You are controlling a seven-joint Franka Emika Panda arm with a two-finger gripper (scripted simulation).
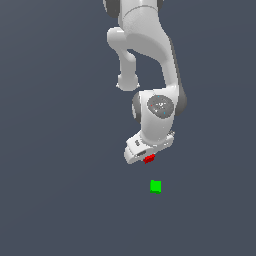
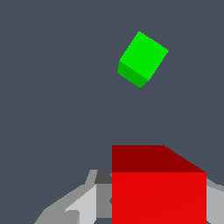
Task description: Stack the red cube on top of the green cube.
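The red cube [image 1: 148, 159] peeks out from under the white hand of my gripper [image 1: 147, 158], which is shut on it. In the wrist view the red cube [image 2: 158, 188] fills the near part of the picture, held between grey fingers [image 2: 85, 202] of the gripper [image 2: 153, 205]. The green cube [image 1: 155, 186] rests on the dark floor, a short way in front of the held cube and apart from it. In the wrist view the green cube [image 2: 142, 58] lies ahead of the red one, turned at an angle to it.
A plain dark grey floor [image 1: 60, 200] stretches all around. The white arm [image 1: 150, 60] rises behind the gripper toward the top of the exterior view. No other objects show.
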